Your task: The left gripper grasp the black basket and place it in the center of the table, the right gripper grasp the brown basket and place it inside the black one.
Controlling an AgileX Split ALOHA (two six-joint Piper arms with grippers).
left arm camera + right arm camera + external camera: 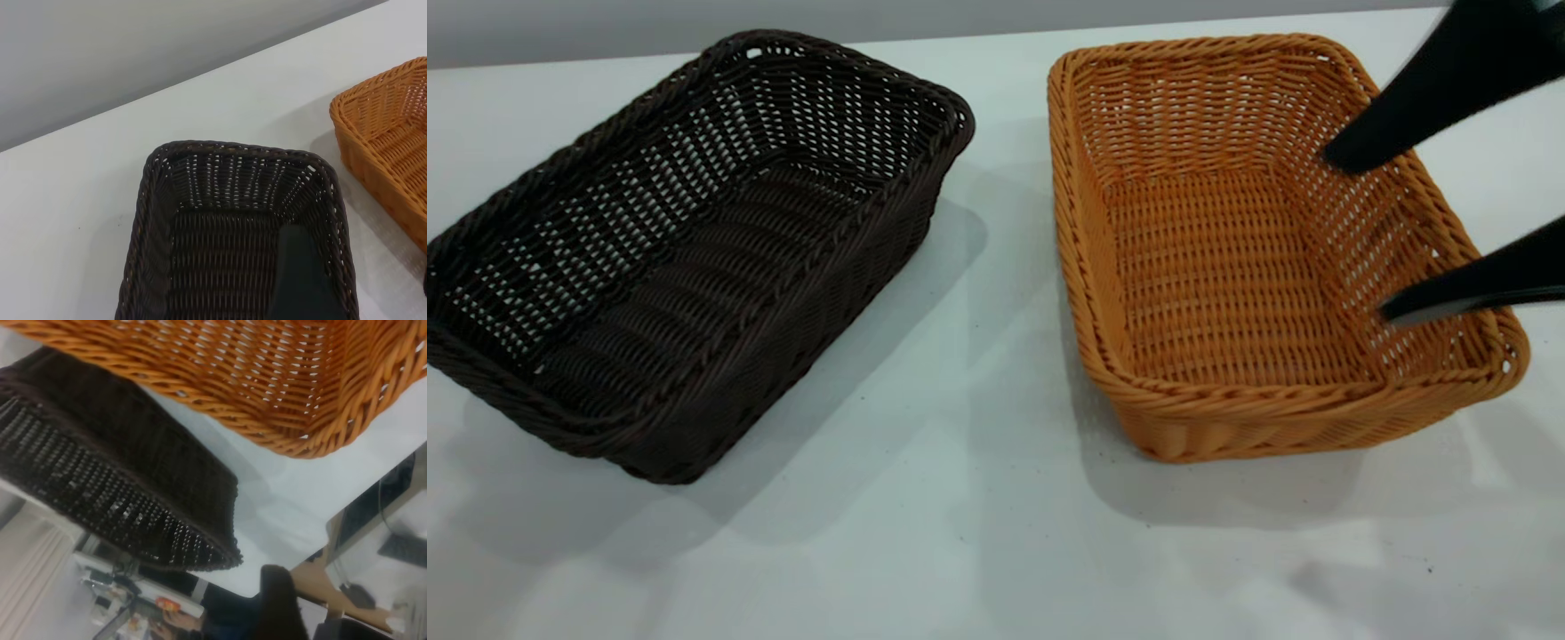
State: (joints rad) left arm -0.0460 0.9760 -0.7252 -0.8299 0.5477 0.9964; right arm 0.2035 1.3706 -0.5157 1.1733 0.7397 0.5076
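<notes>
Black basket (694, 258) at frame left on the white table (960, 533), long axis slanting from lower left to upper right. Brown basket (1272, 249) at right, long axis near to far, well apart. Right gripper (1356, 236) spread wide over its right wall, gripping nothing. Left gripper unseen in the exterior view; finger state indeterminable.

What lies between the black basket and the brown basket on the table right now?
Nothing: between the black basket and the brown basket runs only bare white table with their shadows, seen in the exterior view.
</notes>
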